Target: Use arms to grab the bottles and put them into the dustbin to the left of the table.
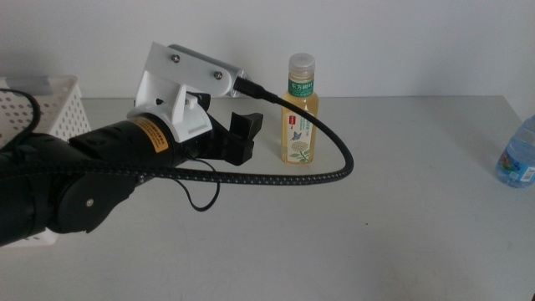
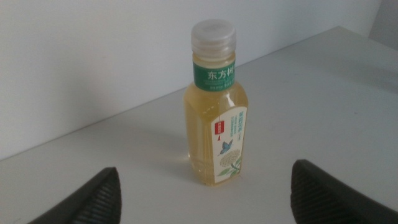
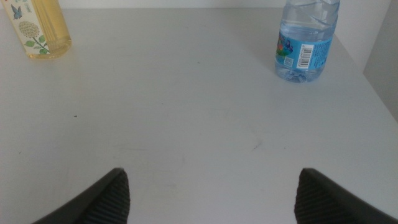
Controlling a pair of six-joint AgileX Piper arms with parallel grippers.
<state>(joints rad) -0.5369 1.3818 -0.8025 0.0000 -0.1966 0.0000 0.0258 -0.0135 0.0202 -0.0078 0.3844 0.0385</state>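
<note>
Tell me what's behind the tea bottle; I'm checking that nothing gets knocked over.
Behind the tea bottle only bare table and plain white wall show. Its own body hides a narrow strip. The open left claw is near it.

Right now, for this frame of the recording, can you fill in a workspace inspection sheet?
Surface: light grey table, matte, no spills seen.
Job's things: tea bottle upright near the back edge, cap on; water bottle upright at the table's right edge, partly cut off; white dustbin at the left, mostly hidden behind the left arm. No can seen.
Clutter: nothing seen.
Grippers: left gripper open, empty, beside the tea bottle and not touching it; right gripper open, empty, out of the middle view, over bare table.
Cables: black braided cable loops in front of the tea bottle.
Surroundings: plain white wall.
</note>
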